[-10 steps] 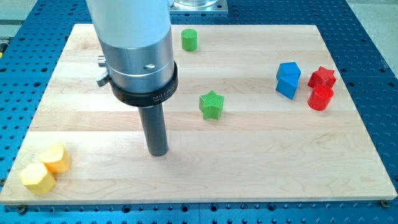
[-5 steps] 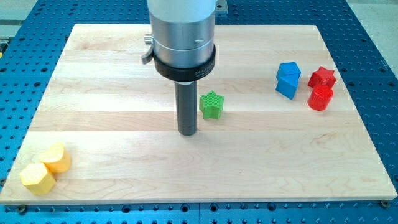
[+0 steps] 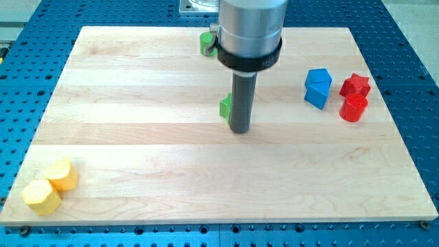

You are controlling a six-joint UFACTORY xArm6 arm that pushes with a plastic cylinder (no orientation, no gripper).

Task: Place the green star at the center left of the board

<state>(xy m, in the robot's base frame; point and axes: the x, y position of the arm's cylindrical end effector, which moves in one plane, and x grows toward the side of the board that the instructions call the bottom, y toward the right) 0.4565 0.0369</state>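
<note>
The green star (image 3: pixel 225 107) sits near the middle of the wooden board (image 3: pixel 137 158). The dark rod stands in front of it and hides most of it; only its left edge shows. My tip (image 3: pixel 240 130) rests on the board just at the star's lower right side, very close to it; I cannot tell if they touch.
A green cylinder (image 3: pixel 205 42) is at the view's top, partly hidden by the arm body. Two blue blocks (image 3: pixel 317 87) and two red blocks (image 3: pixel 354 85) (image 3: pixel 352 108) are at the right. Two yellow blocks (image 3: pixel 62 173) (image 3: pixel 40 196) lie at the bottom left corner.
The rod has moved from the board's left-centre toward the right and up, passing below the green star and now covering it. The star has not visibly shifted.
</note>
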